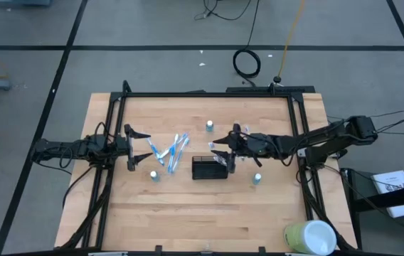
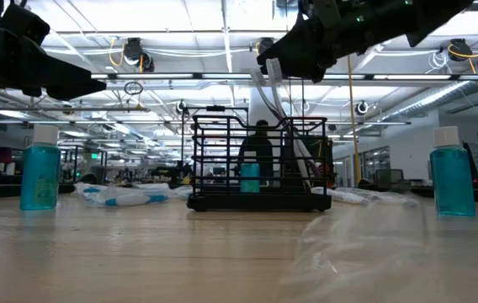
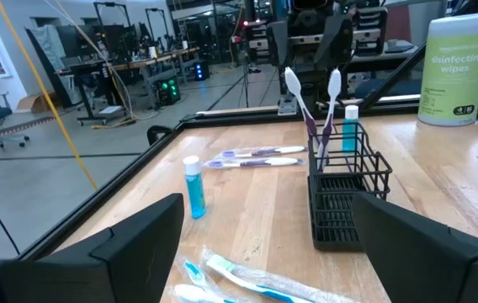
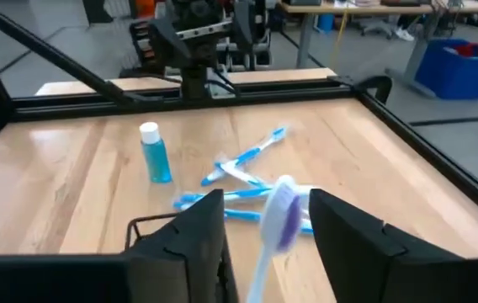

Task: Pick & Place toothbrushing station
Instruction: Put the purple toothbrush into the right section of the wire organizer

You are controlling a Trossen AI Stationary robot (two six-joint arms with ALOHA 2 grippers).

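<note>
**Right claw poised over brush holder**

The right claw [image 1: 225,158] hovers above the toothbrushing station [image 1: 209,169], fingers apart around an upright purple toothbrush [image 4: 281,220]. The black wire holder stands mid-surface. The left claw [image 1: 134,148] waits wide open at left, beside blue toothbrushes [image 1: 171,149].

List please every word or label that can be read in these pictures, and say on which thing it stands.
"Disinfecting wipes": on the green wipes tub, left wrist view.
Paper beside the table, high view: print too small to read.
Blue bottles: no label shows.
</note>
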